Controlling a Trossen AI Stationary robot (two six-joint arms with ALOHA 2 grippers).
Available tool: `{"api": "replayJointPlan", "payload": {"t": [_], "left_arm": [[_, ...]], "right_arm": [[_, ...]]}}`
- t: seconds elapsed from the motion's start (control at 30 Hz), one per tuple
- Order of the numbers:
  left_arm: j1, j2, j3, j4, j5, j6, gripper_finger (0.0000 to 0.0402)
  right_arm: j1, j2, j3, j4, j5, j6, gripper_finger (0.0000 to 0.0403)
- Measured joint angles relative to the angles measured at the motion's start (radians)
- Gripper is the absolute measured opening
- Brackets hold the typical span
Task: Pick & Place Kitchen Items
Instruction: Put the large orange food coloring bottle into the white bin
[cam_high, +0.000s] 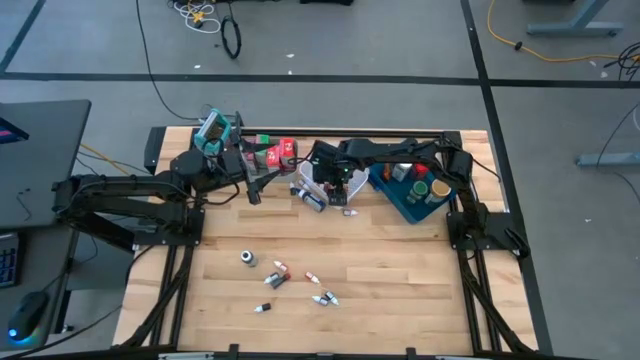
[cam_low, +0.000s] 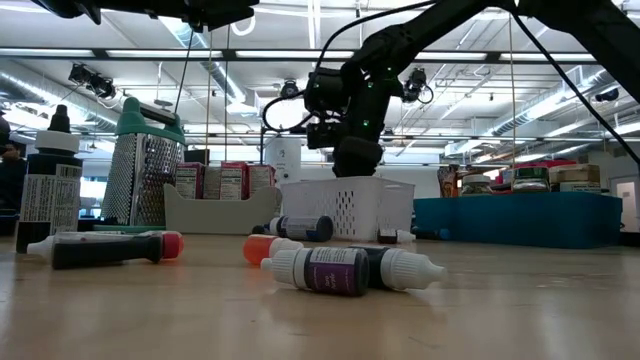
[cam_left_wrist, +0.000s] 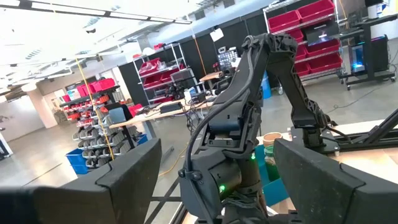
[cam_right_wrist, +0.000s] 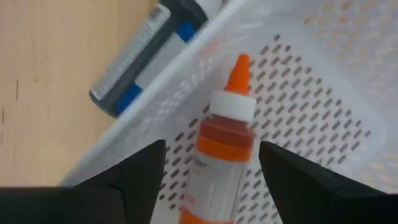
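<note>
While basket (cam_right_wrist: 311, 68) holds bottle (cam_right_wrist: 221, 149) (orange-capped).

Wooden tabletop (cam_high: 380, 290) w/ white mesh basket (cam_low: 350, 207) near its far edge, blue tray (cam_low: 520, 218) just right of it. Metal box grater (cam_low: 145, 170) stands upright at far left; black cables (cam_high: 232, 35) on grey floor beyond.

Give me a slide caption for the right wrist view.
Right tool open above an orange-tipped bottle lying in the white mesh basket.
</note>
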Motion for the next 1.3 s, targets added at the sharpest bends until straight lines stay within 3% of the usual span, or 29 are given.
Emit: {"api": "replayJointPlan", "payload": {"t": [0.2,0.37,0.5,0.67,0.87,1.13,1.3], "left_arm": [[0.000,0.000,0.000,0.000,0.000,0.000,0.0316],[0.000,0.000,0.000,0.000,0.000,0.000,0.0316],[0.000,0.000,0.000,-0.001,0.000,0.000,0.0316],[0.000,0.000,0.000,-0.002,0.000,-0.005,0.0316],[0.000,0.000,0.000,-0.003,0.000,-0.010,0.0316],[0.000,0.000,0.000,-0.006,0.000,-0.012,0.0316],[0.000,0.000,0.000,-0.007,0.004,-0.012,0.0316]], "right_arm": [[-0.013,0.033,-0.022,0.042,-0.063,-0.032,0.0300],[-0.016,0.062,-0.028,0.061,-0.102,-0.057,0.0303],[-0.016,0.068,-0.027,0.065,-0.118,-0.064,0.0278],[-0.028,0.073,-0.030,0.066,-0.194,-0.090,0.0216],[-0.031,0.072,-0.001,-0.017,-0.185,-0.092,0.0153],[-0.029,-0.015,0.093,-0.084,-0.099,-0.115,0.0152],[-0.028,-0.154,0.101,-0.102,-0.102,-0.111,0.0153]]}}
